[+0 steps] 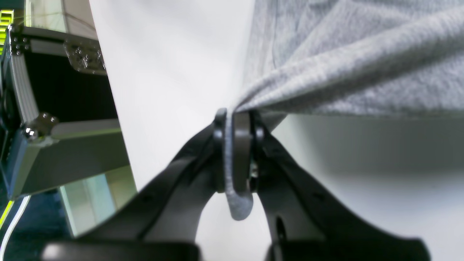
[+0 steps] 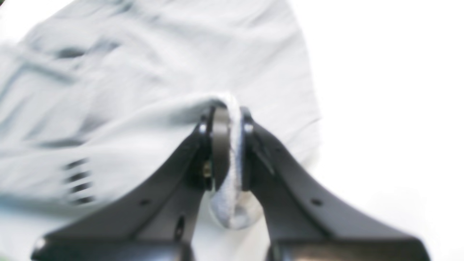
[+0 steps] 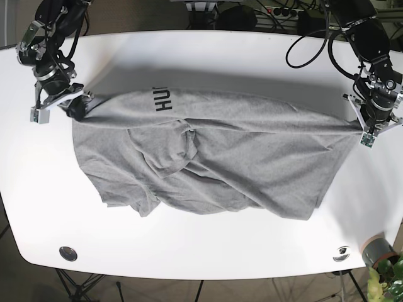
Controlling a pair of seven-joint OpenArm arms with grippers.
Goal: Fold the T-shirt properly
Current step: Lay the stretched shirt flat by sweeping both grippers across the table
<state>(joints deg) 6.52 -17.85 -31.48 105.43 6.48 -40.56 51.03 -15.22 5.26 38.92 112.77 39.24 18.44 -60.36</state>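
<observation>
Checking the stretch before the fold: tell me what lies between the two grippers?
In the base view, only the gray T-shirt lies between them, its top edge pulled taut from the right gripper to the left gripper.

one t-shirt point(image 3: 208, 157), two grippers, seemingly one table point(image 3: 208, 53)

even, bright overhead light is seen in the base view, with soft shadows cast under the t-shirt point(image 3: 208, 157) on the white table point(image 3: 208, 56). the right wrist view is overexposed and smeared by motion blur; the table is washed out. in the left wrist view the near black fingers point(image 1: 241, 145) are out of focus.
</observation>
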